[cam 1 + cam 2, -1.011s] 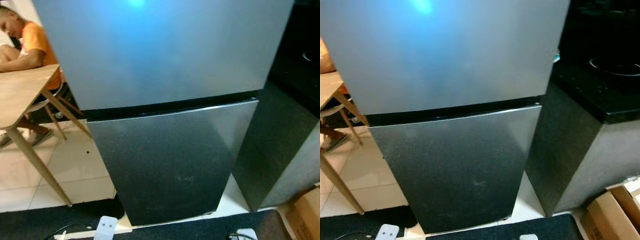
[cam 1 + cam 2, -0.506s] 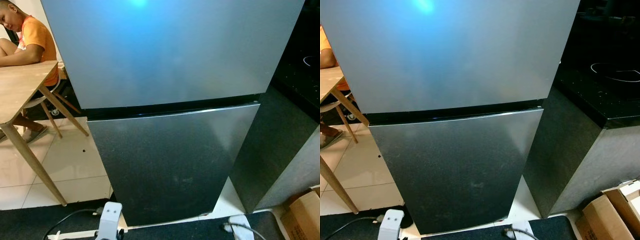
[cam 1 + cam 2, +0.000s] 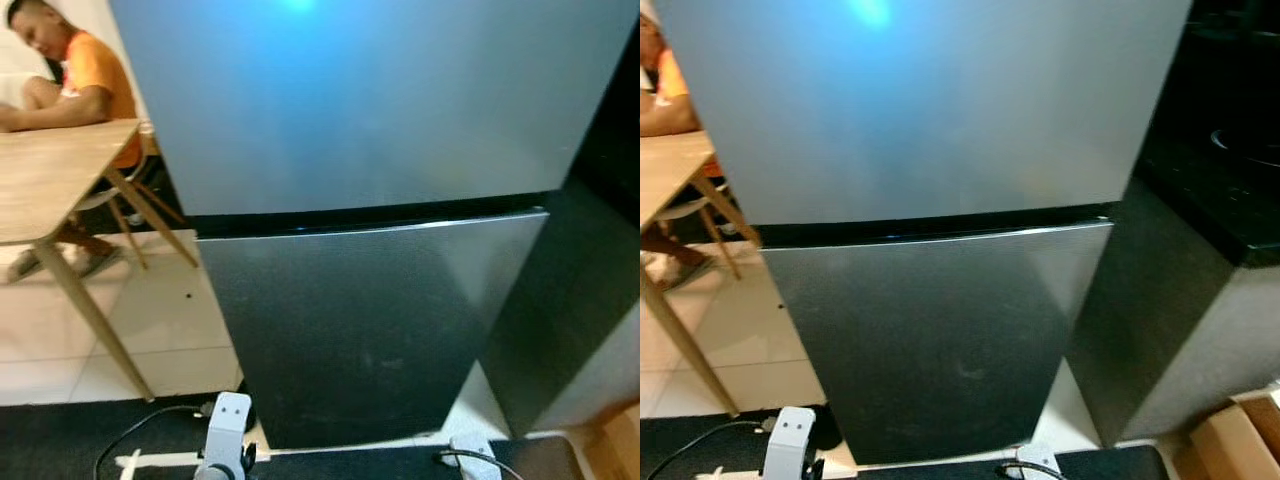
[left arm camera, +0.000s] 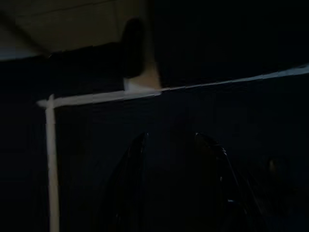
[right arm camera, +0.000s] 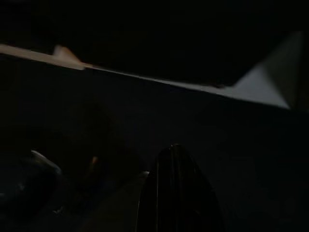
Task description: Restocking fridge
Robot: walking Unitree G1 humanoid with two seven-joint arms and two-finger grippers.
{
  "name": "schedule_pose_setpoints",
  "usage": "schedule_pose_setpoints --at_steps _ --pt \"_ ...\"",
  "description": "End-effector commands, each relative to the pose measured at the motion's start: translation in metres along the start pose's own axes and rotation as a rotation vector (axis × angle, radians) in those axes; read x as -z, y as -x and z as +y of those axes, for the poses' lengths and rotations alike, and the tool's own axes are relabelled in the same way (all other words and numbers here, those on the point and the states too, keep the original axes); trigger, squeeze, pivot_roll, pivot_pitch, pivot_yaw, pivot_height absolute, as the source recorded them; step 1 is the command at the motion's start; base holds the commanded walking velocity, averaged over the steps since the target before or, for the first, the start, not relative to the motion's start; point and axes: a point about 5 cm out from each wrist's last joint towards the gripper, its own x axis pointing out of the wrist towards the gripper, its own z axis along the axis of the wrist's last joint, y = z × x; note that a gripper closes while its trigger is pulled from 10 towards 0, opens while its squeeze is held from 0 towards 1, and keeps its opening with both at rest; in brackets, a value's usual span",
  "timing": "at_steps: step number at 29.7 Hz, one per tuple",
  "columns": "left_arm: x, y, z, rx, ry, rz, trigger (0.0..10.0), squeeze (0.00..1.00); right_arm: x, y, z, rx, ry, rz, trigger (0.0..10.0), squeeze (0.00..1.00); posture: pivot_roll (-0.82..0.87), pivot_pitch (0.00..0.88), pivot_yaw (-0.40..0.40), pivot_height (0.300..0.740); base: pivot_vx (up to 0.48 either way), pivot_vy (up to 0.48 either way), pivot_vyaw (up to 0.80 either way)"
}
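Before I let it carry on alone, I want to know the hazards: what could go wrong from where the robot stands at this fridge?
Three risks, as I judge them.
1. Both fridge doors are shut, so nothing can be stocked until one is opened.
2. A black cable loops out from the robot's own arm; a reach could snag it.
3. The wooden table with a seated person stands close on the robot's left; a swinging door or arm might come near them.
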Motion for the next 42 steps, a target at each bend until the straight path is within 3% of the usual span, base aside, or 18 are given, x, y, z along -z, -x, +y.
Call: schedule_pose_setpoints --at_steps 1,26,31,42 --pt "0.003 0.001 -0.003 0.005 -0.025 0.002 10.0 0.00 -0.001 0.000 0.001 -0.012 0.024 -0.001 10.0 0.00 -0.07 0.032 0.018 0.734 0.000 0.000 0.80" --pt "-0.012 -0.003 -0.013 0.040 -0.019 -0.045 10.0 0.00 -0.006 0.000 0.000 -0.026 0.021 -0.035 10.0 0.00 -0.08 0.039 0.027 0.734 0.000 0.000 0.80" --pt "-0.016 -0.004 -0.016 0.069 -0.068 -0.062 10.0 0.00 -0.003 0.001 -0.001 -0.017 0.009 -0.031 10.0 0.00 -0.08 0.040 0.031 0.734 0.000 0.000 0.80" --pt "-0.019 -0.005 -0.017 0.085 -0.084 -0.069 10.0 0.00 0.000 0.001 -0.001 -0.009 -0.009 -0.032 10.0 0.00 -0.08 0.046 0.044 0.734 0.000 0.000 0.80"
